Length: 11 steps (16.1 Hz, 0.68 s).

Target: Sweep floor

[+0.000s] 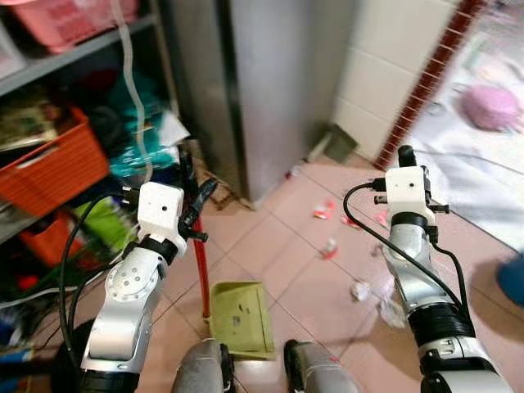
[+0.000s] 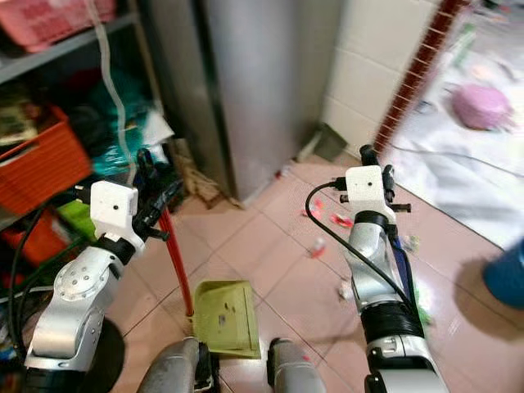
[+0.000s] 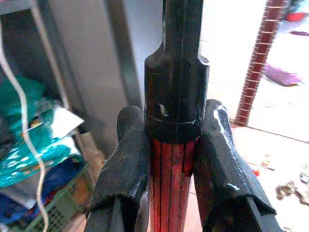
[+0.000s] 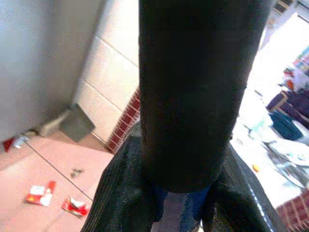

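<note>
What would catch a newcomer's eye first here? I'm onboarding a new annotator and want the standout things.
The left gripper is clamped on a red handle that runs down to a yellow-green dustpan on the tiles between the robot's arms. The right gripper grips a black pole at the right. Ahead, red-and-white scraps of litter lie on the pink tiled floor near a steel cabinet.

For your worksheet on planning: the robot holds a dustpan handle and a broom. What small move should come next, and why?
Probably sweep the broom in the right gripper toward the litter, since wrappers lie scattered on the tiles right of the green dustpan, whose red handle the left gripper clamps.
</note>
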Available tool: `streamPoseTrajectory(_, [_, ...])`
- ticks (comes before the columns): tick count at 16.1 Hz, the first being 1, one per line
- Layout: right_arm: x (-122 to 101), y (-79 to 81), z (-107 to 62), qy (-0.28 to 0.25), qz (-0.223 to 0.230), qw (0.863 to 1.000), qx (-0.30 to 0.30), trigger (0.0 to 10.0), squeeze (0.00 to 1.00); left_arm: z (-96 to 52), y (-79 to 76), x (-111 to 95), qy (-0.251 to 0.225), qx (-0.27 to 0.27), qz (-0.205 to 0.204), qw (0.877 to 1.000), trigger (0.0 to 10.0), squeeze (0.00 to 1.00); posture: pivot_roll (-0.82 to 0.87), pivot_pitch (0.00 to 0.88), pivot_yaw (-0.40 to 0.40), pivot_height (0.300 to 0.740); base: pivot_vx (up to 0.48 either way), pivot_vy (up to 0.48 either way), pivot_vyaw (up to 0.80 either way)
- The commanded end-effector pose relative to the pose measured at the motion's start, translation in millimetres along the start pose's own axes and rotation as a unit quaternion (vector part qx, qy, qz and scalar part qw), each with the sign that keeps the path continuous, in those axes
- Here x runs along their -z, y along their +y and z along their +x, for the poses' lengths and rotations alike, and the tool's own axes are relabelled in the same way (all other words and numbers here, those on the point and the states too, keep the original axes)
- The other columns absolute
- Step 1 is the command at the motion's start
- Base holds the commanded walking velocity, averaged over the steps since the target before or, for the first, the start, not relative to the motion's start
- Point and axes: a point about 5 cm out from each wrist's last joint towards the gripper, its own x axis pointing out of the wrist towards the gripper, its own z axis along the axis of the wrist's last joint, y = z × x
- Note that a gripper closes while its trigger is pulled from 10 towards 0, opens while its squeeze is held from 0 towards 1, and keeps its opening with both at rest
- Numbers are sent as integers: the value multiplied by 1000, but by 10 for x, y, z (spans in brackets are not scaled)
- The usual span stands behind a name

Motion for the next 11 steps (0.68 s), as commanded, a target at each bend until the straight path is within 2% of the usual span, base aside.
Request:
streamPoseTrajectory(1, [-86, 20, 27, -12, 5, 1000, 0, 10000, 0, 16, -7, -139, -35, 11, 14, 999, 10000, 0, 53, 114, 4, 740, 0, 0, -800])
streamPoseTrajectory(5, [-106, 88, 27, -7, 14, 1000, -18, 10000, 0, 15, -62, -111, -31, 11, 5, 999, 10000, 0, 40, 126, -27, 740, 0, 0, -800])
streamPoseTrajectory(7, [-68, 61, 64, 9, 24, 1000, -17, 10000, 0, 14, -118, -112, -34, 17, -4, 999, 10000, 0, 35, 131, -35, 740, 0, 0, -800])
streamPoseTrajectory(11, [-26, 15, 70, 24, 38, 999, -10, 10000, 0, 21, -128, -118, -36, 23, -9, 999, 10000, 0, 27, 136, -36, 740, 0, 0, -780])
